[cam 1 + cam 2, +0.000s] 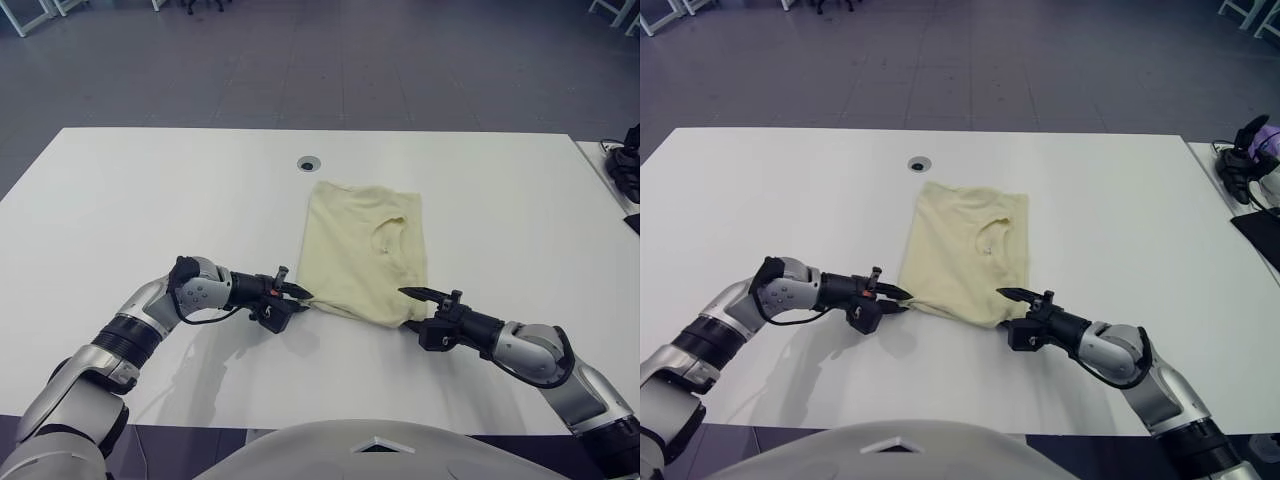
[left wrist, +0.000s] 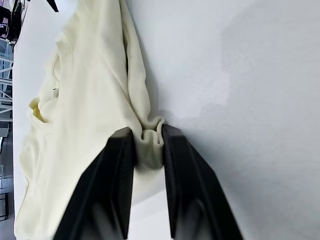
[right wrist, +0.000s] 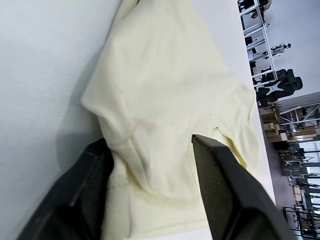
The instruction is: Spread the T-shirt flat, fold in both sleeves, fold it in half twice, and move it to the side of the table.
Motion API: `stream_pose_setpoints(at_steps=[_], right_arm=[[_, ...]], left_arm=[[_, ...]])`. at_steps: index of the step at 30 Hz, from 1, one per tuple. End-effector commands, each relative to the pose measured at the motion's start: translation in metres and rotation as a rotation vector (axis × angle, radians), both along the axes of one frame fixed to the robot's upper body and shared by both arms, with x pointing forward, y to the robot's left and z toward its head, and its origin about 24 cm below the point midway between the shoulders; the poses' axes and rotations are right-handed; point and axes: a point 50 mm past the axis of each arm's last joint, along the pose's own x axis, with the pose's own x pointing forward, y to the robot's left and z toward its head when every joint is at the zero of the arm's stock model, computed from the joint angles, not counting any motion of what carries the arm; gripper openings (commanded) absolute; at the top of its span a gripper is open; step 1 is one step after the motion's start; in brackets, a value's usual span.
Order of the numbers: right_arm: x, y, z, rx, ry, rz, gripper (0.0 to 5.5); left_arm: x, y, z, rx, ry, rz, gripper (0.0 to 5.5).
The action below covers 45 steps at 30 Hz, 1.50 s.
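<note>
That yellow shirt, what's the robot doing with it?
The robot is folding a pale yellow T-shirt on a white table. The sleeves look tucked in already, so the shirt lies as a narrow rectangle with the collar showing. The left gripper is pinching the near corner on its side, with cloth bunched between its fingers. The right gripper is open around the other near corner. It looks ready to fold the shirt in half.

Round grommet (image 1: 308,163); black gear (image 1: 1240,165) at right
</note>
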Motion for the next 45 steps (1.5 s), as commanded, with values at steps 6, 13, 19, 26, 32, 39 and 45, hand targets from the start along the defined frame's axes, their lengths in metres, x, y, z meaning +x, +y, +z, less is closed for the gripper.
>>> stream_pose_setpoints(at_steps=[6, 13, 19, 26, 32, 39, 45], right_arm=[[0.009, -0.023, -0.019, -0.08, 0.357, -0.085, 0.91], [0.027, -0.022, -0.002, 0.013, 0.491, -0.115, 0.03], [0.031, -0.017, 0.032, 0.114, 0.588, -0.058, 0.03], [0.011, -0.029, 0.069, 0.16, 0.845, -0.026, 0.03], [-0.021, -0.028, 0.088, 0.226, 1.115, 0.063, 0.03], [-0.025, -0.022, 0.111, 0.325, 1.151, 0.086, 0.03], [0.013, -0.022, 0.108, 0.362, 1.067, 0.03, 0.03]], left_arm=[[0.001, 0.008, -0.009, 0.084, 0.064, 0.058, 0.0], [0.004, -0.006, 0.014, -0.042, 0.154, 0.137, 0.0], [-0.005, -0.004, 0.04, -0.085, 0.242, 0.152, 0.0], [-0.043, 0.01, 0.073, -0.079, 0.484, 0.162, 0.0], [-0.09, 0.005, 0.094, -0.085, 0.757, 0.14, 0.0], [-0.098, 0.014, 0.112, -0.073, 0.881, 0.182, 0.0], [-0.031, 0.018, 0.111, -0.16, 0.772, 0.285, 0.0]])
